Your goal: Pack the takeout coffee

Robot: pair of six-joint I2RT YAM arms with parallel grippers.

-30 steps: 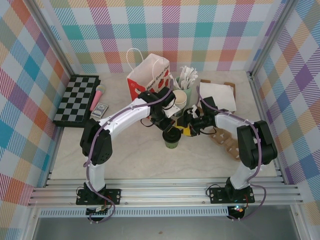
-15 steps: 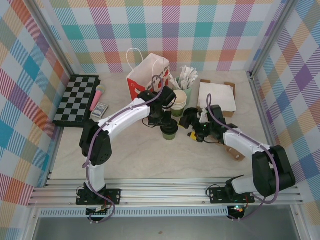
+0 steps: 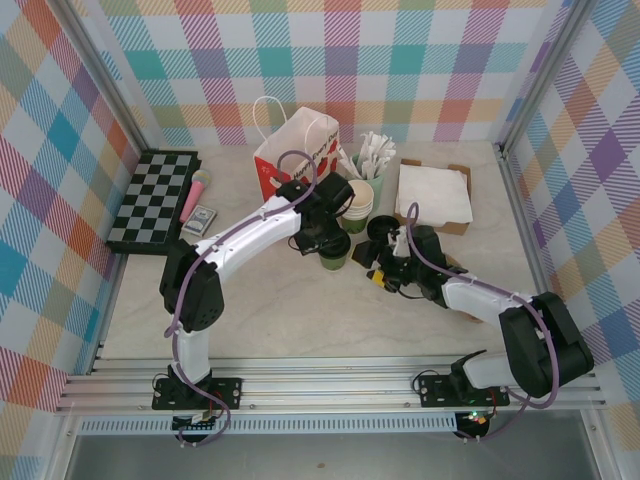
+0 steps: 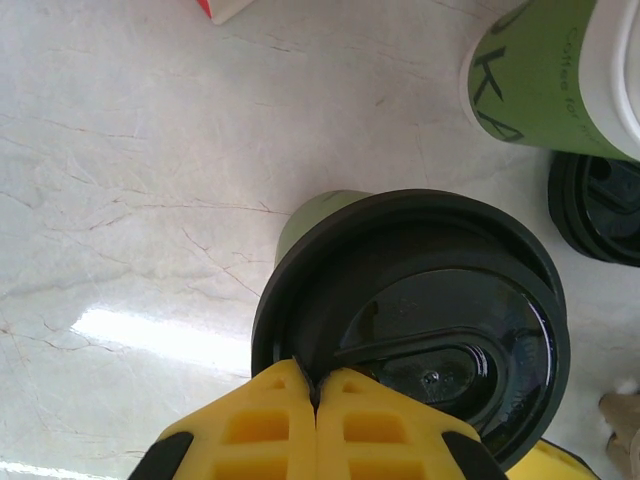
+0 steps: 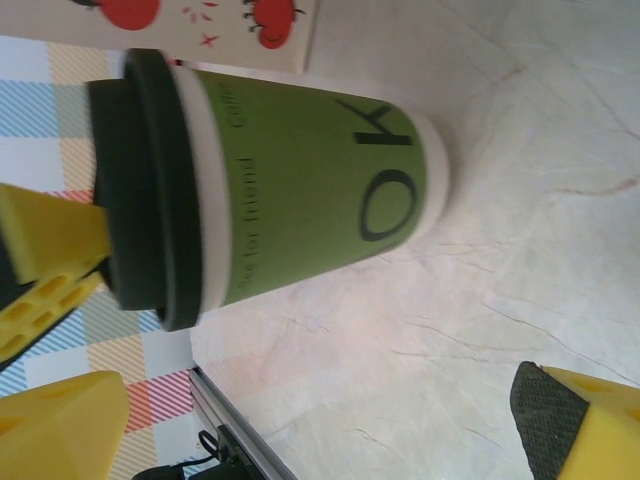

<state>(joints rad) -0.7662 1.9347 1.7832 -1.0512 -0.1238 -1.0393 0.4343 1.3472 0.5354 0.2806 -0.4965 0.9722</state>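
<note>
The takeout coffee (image 3: 336,256), a small green cup under a black lid (image 4: 420,310), stands upright in front of the red-and-white paper bag (image 3: 296,150). My left gripper (image 4: 316,388) is shut on the near rim of the lid, seen from above at the left gripper (image 3: 330,240). In the right wrist view the green cup (image 5: 300,190) lies across the frame, with the left arm's yellow fingers (image 5: 50,240) pinching its lid. My right gripper (image 3: 383,272) sits just right of the cup, apart from it. The right gripper (image 5: 320,430) is open wide with bare table between its fingers.
A stack of cream cups (image 3: 360,200), a green cup of white cutlery (image 3: 375,165) and loose black lids (image 3: 382,230) crowd the space behind the coffee. A white box (image 3: 435,192) is at back right, a chessboard (image 3: 153,200) at left. The cage wall rails (image 3: 520,200) bound the table.
The left gripper has carried the coffee back toward the bag. The right gripper has let the cup go and drawn off to the right, its arm stretching lower over the table.
</note>
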